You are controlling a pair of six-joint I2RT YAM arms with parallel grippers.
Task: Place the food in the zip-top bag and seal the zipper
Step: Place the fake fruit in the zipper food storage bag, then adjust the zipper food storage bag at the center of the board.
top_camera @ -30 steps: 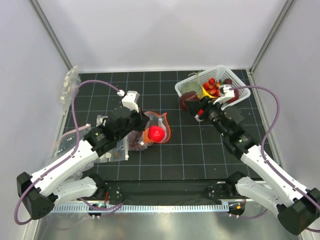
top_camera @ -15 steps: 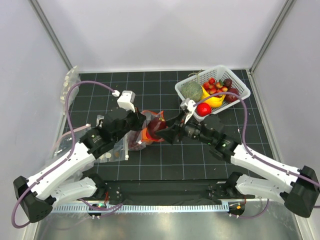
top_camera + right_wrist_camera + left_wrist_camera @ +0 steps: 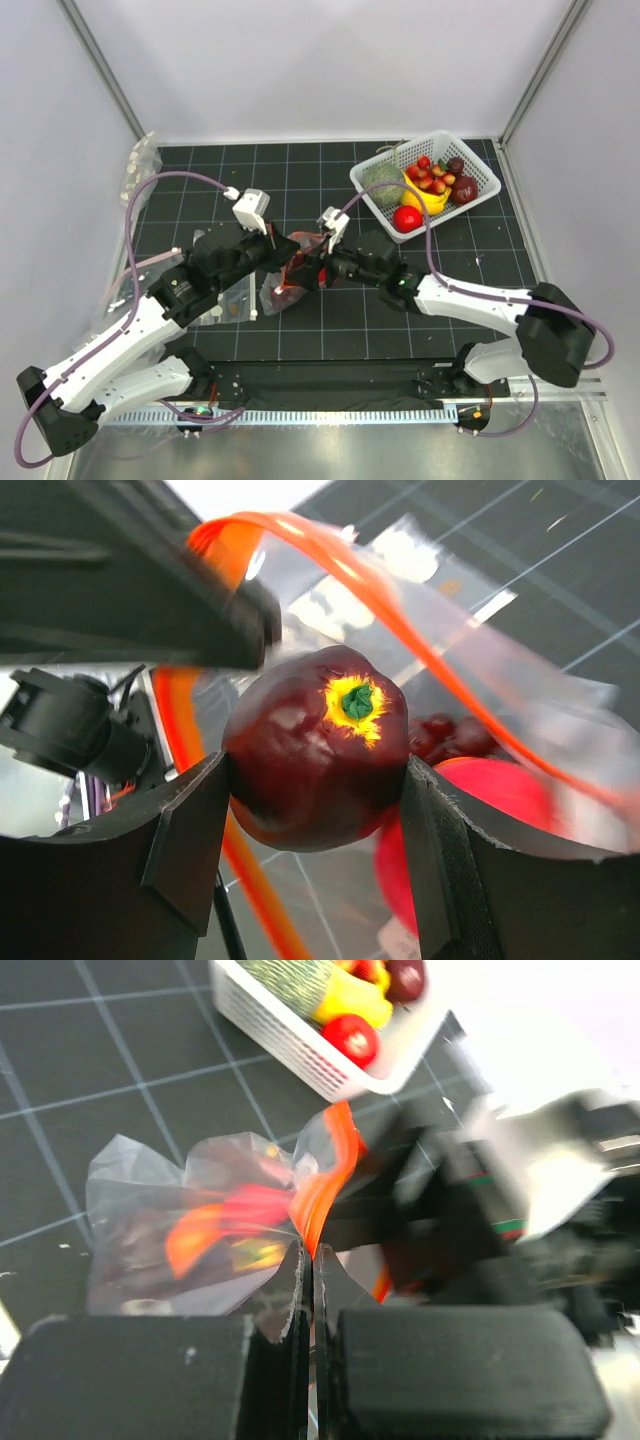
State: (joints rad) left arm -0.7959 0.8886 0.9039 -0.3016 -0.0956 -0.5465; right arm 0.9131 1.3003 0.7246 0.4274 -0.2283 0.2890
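- Zip-top bag [image 3: 277, 297] lies crumpled on the black gridded desk [image 3: 330, 330] between the two arms, left of centre, with its mouth raised toward the right arm.
- Along that mouth the zipper [image 3: 327, 1170] stands up as a bright red-orange strip. In the right wrist view it curves in a loop above and to the left of the held fruit.
- On the mouth edge of the zip-top bag the left hand [image 3: 308, 1265] is pinched tight, its two fingers pressed together with clear film and strip caught between them.
- Facing it, the right hand [image 3: 315, 775] is clamped around a dark red toy fruit [image 3: 318, 742]. The fruit is glossy, with a yellow patch and a green stem spot turned to the camera, and a black finger [image 3: 185, 850] presses on each side.
- This fruit sits right at the bag's mouth, within the zipper's loop. How far past the strip it has gone cannot be told.
- Behind it, within the clear film, lies a bright red ball [image 3: 480, 800], with smaller dark red pieces [image 3: 450, 735] just beside it.
- At the far right of the desk, well apart from the bag, a white basket [image 3: 487, 180] holds a second red ball [image 3: 406, 218], a banana [image 3: 428, 198], a green melon-like ball [image 3: 380, 178] and some small red fruits [image 3: 430, 176].
- Against the left wall lie clear bags of white discs [image 3: 135, 170].
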